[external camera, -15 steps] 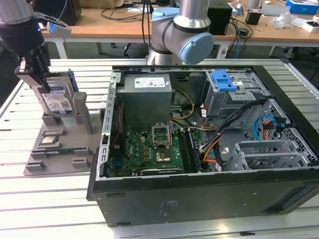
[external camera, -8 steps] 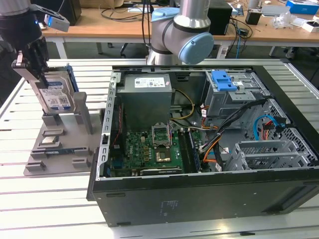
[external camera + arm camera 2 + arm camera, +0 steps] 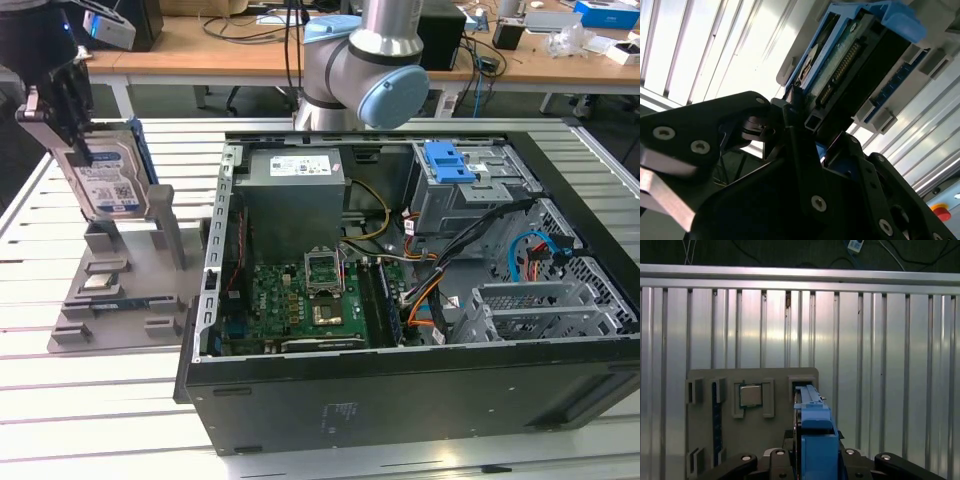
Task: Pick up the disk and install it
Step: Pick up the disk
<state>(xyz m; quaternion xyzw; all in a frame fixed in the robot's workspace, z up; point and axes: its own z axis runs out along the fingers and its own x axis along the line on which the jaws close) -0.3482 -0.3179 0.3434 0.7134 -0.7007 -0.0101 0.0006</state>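
Disk in the upper left of the exterior view, and we see it standing upright on its edge, white-and-blue label facing us, blue rails along its sides. The gripper comes down onto it from above, black fingers clamped on the drive's upper part. The lower edge of the disk sits right at the upright posts of the gray holder; we cannot tell whether it touches them or hangs just clear.

In the second wrist view we look along the gripper, its fingers pressing the disk from both sides, with the green circuit board and connector pins of the drive showing. In the first wrist view the blue rail of the disk rises between the black finger links, and past it lies the gray holder with a small square processor chip seated in its pocket. We spot that same chip in the exterior view, low on the holder, beneath the drive.

Across the middle and right of the exterior view lies the open computer case, well apart from the disk. Inside we see the green motherboard, the gray power supply, and at the upper right the metal drive cage with a blue bracket on top. The robot arm stands behind the case at the top centre, and everything rests on the slatted metal table.
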